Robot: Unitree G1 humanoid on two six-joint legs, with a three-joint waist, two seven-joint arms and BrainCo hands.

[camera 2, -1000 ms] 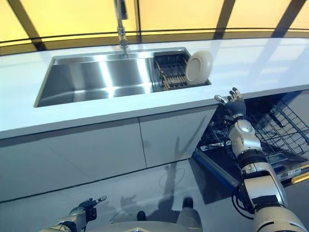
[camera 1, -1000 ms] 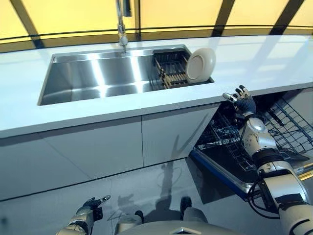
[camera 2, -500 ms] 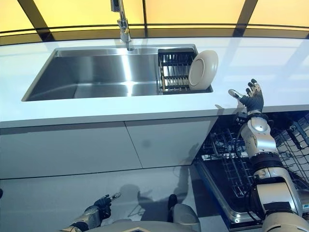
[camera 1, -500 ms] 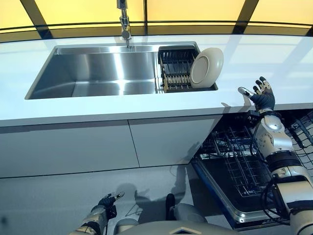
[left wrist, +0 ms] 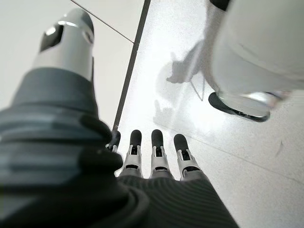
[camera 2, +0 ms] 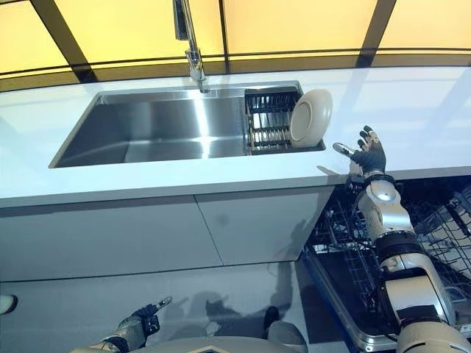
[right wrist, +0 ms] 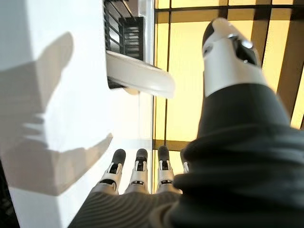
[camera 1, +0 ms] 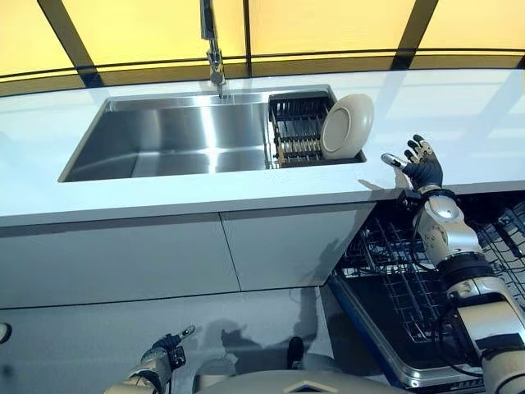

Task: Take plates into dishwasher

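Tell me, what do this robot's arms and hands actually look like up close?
Each arm is built of silver-grey metal segments with darker bands at the joints. The right hand and left hand have silver fingers with dark tips plus a separate thumb. A dark ribbed cover wraps the back of each hand and the wrist.

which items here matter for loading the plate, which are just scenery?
Job:
plate, upright in the drying rack
dishwasher rack, pulled out below the counter
right hand, open, raised by the counter edge

Not part of it:
faucet
sink
left hand, open, low near the floor
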